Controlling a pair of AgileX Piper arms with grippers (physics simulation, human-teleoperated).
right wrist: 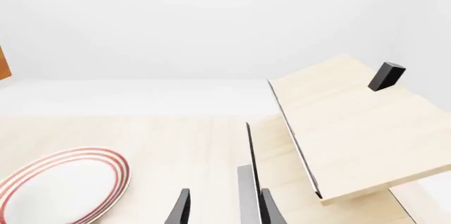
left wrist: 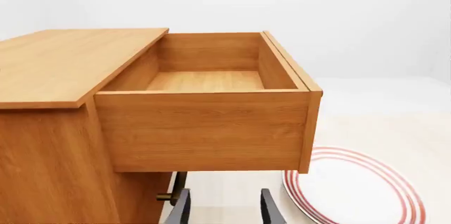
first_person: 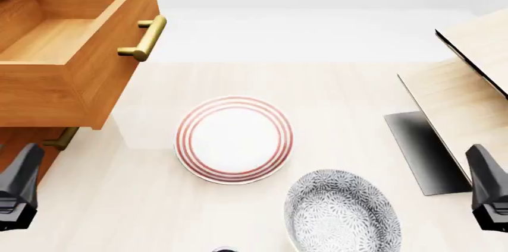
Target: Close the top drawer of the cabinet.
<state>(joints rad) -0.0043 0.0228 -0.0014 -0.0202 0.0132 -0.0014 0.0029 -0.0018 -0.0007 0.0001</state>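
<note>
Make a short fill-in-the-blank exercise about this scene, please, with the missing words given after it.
1. The top drawer of the cabinet is pulled ____.
2. Inside, the top drawer holds ____.
3. The rings on the striped plate are ____.
4. The patterned bowl lies nearer the ____ tool than the other one.

Missing words: open; nothing; red; right

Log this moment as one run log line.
top drawer: fully out, empty | cabinet | left gripper: open, below drawer | right gripper: open, idle
</note>
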